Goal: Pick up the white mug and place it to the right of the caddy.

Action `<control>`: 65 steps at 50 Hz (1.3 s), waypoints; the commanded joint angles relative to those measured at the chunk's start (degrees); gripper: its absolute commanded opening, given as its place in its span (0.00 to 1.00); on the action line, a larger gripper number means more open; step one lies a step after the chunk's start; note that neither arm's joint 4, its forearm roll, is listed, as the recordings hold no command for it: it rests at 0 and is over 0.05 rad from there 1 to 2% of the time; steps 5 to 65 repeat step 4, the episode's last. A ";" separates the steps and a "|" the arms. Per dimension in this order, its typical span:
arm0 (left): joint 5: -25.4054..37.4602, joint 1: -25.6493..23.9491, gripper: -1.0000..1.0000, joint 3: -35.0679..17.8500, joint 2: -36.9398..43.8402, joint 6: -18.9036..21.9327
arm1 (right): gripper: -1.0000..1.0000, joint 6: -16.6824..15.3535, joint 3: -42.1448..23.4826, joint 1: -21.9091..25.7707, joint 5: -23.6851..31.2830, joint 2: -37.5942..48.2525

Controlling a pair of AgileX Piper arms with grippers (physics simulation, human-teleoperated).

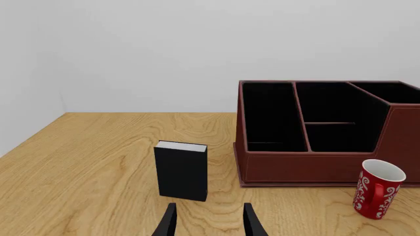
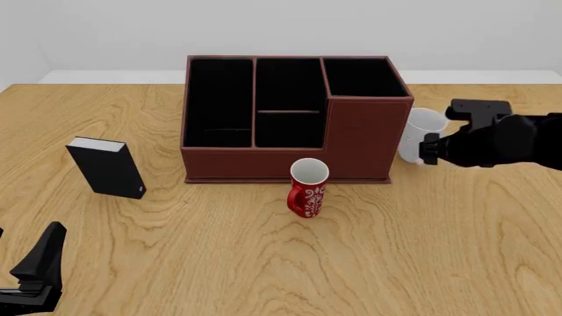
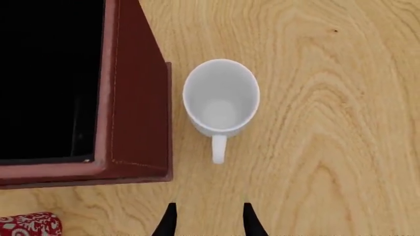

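I held the right gripper (image 3: 206,219) empty, fingers narrowly parted, above the white mug (image 3: 221,98), which stood upright just right of the caddy (image 3: 135,98), handle toward me.

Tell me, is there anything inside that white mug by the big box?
Nothing shows inside the white mug: the right wrist view looks straight down onto its bare white bottom. It stands upright right of the caddy.

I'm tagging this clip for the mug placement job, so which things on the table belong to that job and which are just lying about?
Part of the job:
- white mug, standing upright just right of the caddy
- caddy
- right gripper, open, above the mug

Just lying about:
- red patterned mug, in front of the caddy
- black box, left of the caddy
- left gripper, open, holding nothing
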 commanded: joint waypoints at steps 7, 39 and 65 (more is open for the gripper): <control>0.00 0.00 1.00 0.00 0.00 0.00 | 1.00 -0.13 1.33 0.41 0.90 -4.06; 0.00 0.00 1.00 0.00 0.00 0.00 | 1.00 -0.13 1.33 0.41 0.90 -4.06; 0.00 0.00 1.00 0.00 0.00 0.00 | 1.00 -0.13 1.33 0.41 0.90 -4.06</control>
